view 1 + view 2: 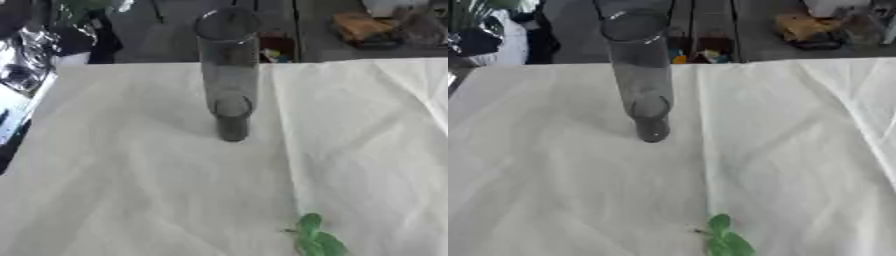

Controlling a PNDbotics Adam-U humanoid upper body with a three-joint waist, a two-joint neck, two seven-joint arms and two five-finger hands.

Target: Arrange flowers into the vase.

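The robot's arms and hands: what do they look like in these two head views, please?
Both views show the left gripper, blurred and partly cut off at the top-left edge, as a shiny silver and dark shape; the right hand is out of view. Also visible are the tall clear glass cylinder vase standing on the white wrinkled tablecloth, and green leaves at the cloth's near edge.

I can read no text, label, brand, number or sign anywhere in my two views. The clear vase (229,70) at about 12 o'clock carries no marking that I can make out, and the white cloth (149,190) over the counter is plain. The cluttered things beyond the far edge, at 11 and 1 o'clock, are too blurred for me to read any lettering.
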